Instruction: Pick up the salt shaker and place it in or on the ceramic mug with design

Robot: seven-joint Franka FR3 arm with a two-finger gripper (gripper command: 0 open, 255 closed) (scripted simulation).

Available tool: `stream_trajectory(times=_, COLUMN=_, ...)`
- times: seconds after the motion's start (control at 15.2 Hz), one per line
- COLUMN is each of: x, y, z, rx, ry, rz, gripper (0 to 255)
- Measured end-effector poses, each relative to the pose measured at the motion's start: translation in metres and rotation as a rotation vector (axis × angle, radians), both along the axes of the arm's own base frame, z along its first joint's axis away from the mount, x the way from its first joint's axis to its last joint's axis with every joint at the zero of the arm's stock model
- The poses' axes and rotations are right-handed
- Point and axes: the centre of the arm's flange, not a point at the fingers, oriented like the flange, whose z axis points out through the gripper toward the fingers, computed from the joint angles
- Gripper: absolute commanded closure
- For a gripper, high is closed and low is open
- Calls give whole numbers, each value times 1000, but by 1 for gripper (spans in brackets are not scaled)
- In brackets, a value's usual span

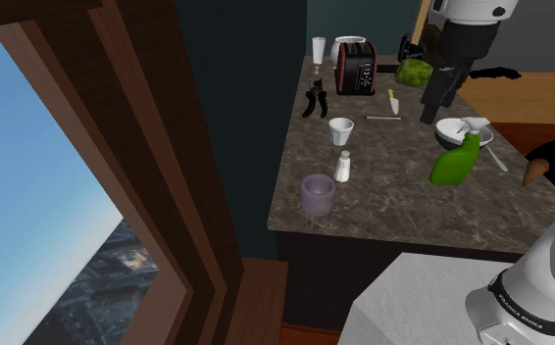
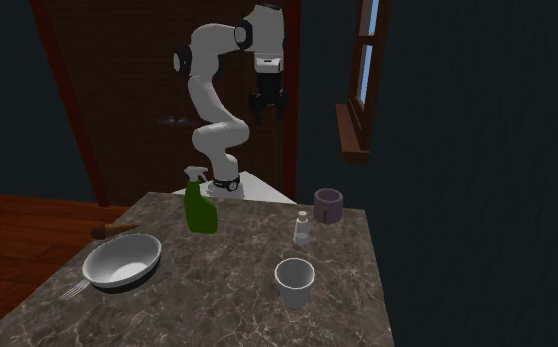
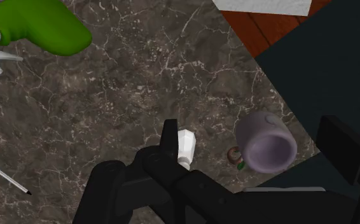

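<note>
A small clear salt shaker (image 1: 343,167) (image 2: 302,230) (image 3: 186,147) with a white top stands upright on the dark marble counter (image 1: 393,201). Beside it, closer to the counter's corner, sits a purple-grey mug (image 1: 318,194) (image 2: 327,205) (image 3: 268,143) with a small design on its side. My black gripper (image 1: 430,110) (image 2: 267,110) (image 3: 255,137) hangs high above the counter, open and holding nothing. In the wrist view the shaker and mug lie far below, between the spread fingers.
A green spray bottle (image 1: 459,157) (image 2: 201,207) (image 3: 42,28) stands by a white bowl (image 1: 454,130) (image 2: 121,259). A white cup (image 1: 341,130) (image 2: 295,281) sits past the shaker. A black-and-red toaster (image 1: 357,69) is at the far end. A wooden window frame (image 1: 168,147) borders the counter.
</note>
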Motion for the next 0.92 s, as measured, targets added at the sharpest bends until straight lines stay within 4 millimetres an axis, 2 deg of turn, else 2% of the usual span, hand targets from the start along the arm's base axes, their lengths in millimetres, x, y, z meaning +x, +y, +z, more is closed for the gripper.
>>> stream_trajectory(times=0.13, x=3, y=-3, z=-4, rx=2, ry=0, rz=3, gripper=0)
stream_trajectory(times=0.2, x=11, y=-5, z=-9, rx=5, ry=1, rz=9, gripper=0)
stream_trajectory(times=0.46, x=47, y=-15, z=-47, rx=20, ry=4, rz=36, gripper=0)
stream_trajectory(times=0.66, x=72, y=-26, z=-68, rx=33, ry=4, rz=58, gripper=0)
stream_trajectory(times=0.92, x=115, y=-36, z=-105, rx=48, ry=5, rz=88, gripper=0)
